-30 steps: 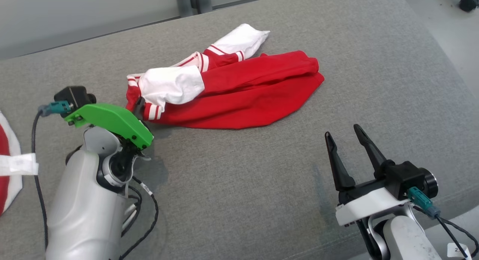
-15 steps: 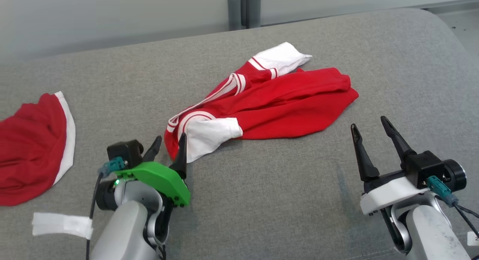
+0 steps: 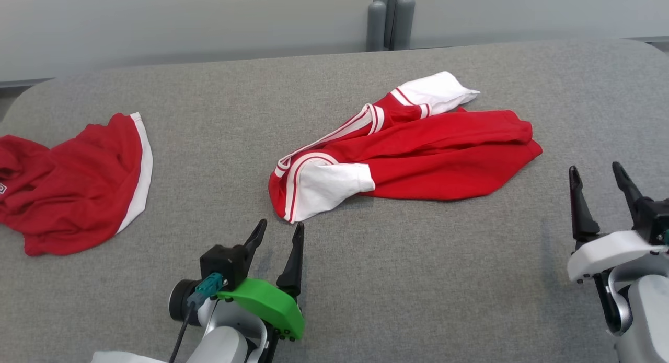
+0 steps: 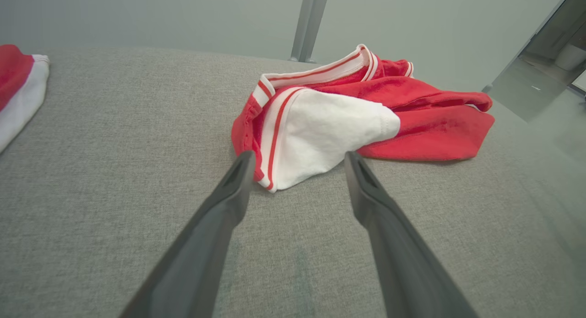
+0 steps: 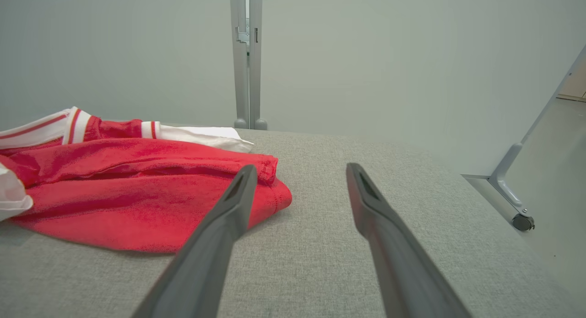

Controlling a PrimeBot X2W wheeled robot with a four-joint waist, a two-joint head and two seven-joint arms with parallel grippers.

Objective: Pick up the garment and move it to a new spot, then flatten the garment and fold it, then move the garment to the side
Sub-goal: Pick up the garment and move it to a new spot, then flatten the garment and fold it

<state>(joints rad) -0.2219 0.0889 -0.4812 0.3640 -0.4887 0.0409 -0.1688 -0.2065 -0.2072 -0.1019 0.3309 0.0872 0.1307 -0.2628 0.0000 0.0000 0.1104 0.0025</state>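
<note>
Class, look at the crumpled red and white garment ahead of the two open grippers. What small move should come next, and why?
Probably the left gripper should ease forward and close on the near white corner of the garment: its jaws stand open just short of it, and the garment lies bunched.

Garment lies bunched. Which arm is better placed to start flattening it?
Left, probably. The left gripper is open, with the white sleeve corner of the garment lined up just beyond its fingertips. The right gripper, also open, points past the red hem, which lies off to its side.
</note>
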